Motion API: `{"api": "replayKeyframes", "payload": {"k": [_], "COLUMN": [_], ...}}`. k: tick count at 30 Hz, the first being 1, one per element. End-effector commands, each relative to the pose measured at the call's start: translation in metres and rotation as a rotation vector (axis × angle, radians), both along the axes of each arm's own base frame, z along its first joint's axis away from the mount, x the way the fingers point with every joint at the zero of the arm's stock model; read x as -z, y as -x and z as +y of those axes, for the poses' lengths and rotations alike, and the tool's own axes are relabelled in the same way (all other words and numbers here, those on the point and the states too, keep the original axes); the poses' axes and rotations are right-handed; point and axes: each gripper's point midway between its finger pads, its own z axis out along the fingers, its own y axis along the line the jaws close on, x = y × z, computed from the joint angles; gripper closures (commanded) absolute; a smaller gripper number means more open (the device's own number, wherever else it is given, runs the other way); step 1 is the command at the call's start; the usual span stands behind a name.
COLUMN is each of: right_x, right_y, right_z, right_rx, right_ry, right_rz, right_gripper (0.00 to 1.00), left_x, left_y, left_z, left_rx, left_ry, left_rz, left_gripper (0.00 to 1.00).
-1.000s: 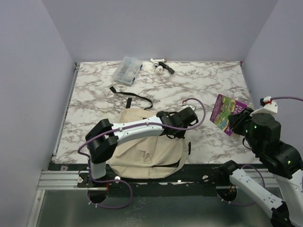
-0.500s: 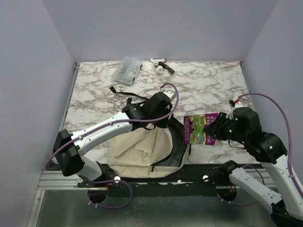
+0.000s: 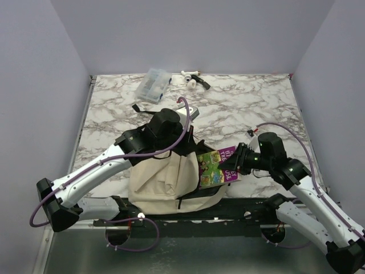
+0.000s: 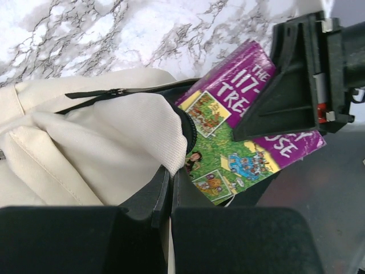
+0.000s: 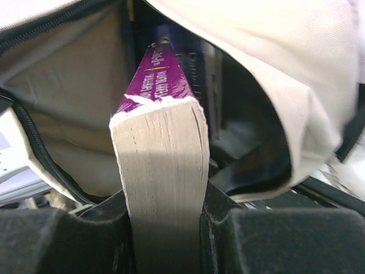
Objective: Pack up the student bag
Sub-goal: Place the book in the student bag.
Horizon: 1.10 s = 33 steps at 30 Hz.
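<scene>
Since a second ago, the purple book (image 3: 217, 166) has been carried from the table's right edge across to the bag's mouth. The left arm, then lying over the bag, has been swung round to reach in from the left.

The book is being clamped at its page edge by the right gripper (image 5: 164, 225), one finger pressed to each cover, with the spine pointing into the opening. The upper lip of the student bag (image 3: 158, 184) is being pinched by the left gripper (image 4: 170, 181), its jaws closed on a fold of cloth. The lip is being held up off the table and the mouth is gaping.

In the right wrist view, room is being left on both sides of the book: beige cloth stands off to the left, and the black lining (image 5: 242, 123) stands apart on the right. In the left wrist view, the book's lower corner is being hidden behind the lip, below the zipper (image 4: 117, 92).

The bag is lying at the table's near edge, between the two arm bases. It is soft, woven and slumped. The book is a thick paperback with a glossy purple and green cover and a cream page block.

Behind the bag, the marble-patterned table (image 3: 251, 103) is being left bare up to its far edge, where a clear plastic box (image 3: 152, 85) and small white and black pieces (image 3: 194, 80) are lying. A black strap (image 3: 137, 107) is trailing nearer the left arm.
</scene>
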Motion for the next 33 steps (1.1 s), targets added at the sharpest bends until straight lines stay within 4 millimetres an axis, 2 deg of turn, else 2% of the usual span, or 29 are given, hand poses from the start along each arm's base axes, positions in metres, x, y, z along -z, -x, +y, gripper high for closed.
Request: {"api": "replayKeyframes", "payload": {"k": [1, 5, 7, 9, 11, 13, 14, 15, 17, 19, 21, 24, 27, 30, 31, 33], "right_x": [-0.057, -0.055, -0.045, -0.027, -0.021, -0.012, -0.005, 0.005, 0.033, 0.059, 0.067, 0.074, 0.083, 0.089, 0.089, 0.088], "right_y": [-0.011, -0.023, -0.030, -0.043, -0.047, -0.045, -0.038, -0.035, -0.033, -0.038, -0.036, -0.031, -0.018, -0.011, -0.009, -0.005], "right_z": [0.035, 0.050, 0.057, 0.064, 0.079, 0.102, 0.119, 0.130, 0.140, 0.127, 0.113, 0.090, 0.080, 0.074, 0.075, 0.077], "right_rx": [-0.094, -0.090, -0.078, -0.021, -0.011, 0.002, -0.026, -0.029, -0.067, -0.033, -0.035, -0.034, -0.081, -0.105, -0.116, -0.125], "right_ry": [-0.271, -0.383, -0.404, -0.353, -0.355, -0.349, -0.335, -0.295, -0.214, -0.073, -0.012, 0.075, 0.127, 0.160, 0.155, 0.139], "right_rz": [-0.124, -0.102, -0.095, -0.098, -0.112, -0.128, -0.145, -0.158, -0.126, -0.104, -0.116, -0.149, -0.115, -0.085, -0.080, -0.070], "right_gripper": [1.00, 1.00, 1.00, 1.00, 1.00, 1.00, 0.97, 0.89, 0.63, 0.36, 0.22, 0.09, 0.09, 0.15, 0.19, 0.34], "left_x": [-0.038, -0.046, -0.050, -0.052, -0.051, -0.048, -0.046, -0.043, -0.035, -0.029, -0.024, -0.021, -0.017, -0.013, -0.012, -0.009], "left_y": [0.007, 0.009, 0.009, 0.011, 0.010, 0.006, 0.006, 0.004, 0.001, 0.000, 0.000, 0.000, 0.003, 0.005, 0.006, 0.007], "left_z": [-0.002, -0.003, -0.004, -0.006, -0.007, -0.008, -0.010, -0.012, -0.015, -0.015, -0.015, -0.013, -0.011, -0.010, -0.010, -0.010], "left_rx": [0.056, 0.061, 0.056, 0.062, 0.061, 0.047, 0.047, 0.046, 0.043, 0.037, 0.038, 0.040, 0.043, 0.046, 0.045, 0.048], "left_ry": [0.129, 0.156, 0.170, 0.181, 0.179, 0.172, 0.170, 0.167, 0.158, 0.150, 0.146, 0.139, 0.139, 0.141, 0.144, 0.146], "left_rz": [-0.061, -0.054, -0.045, -0.038, -0.036, -0.027, -0.020, -0.013, 0.003, 0.018, 0.022, 0.014, 0.016, 0.027, 0.029, 0.037], "left_gripper": [1.00, 1.00, 1.00, 1.00, 1.00, 1.00, 1.00, 1.00, 1.00, 1.00, 1.00, 1.00, 1.00, 1.00, 1.00, 1.00]}}
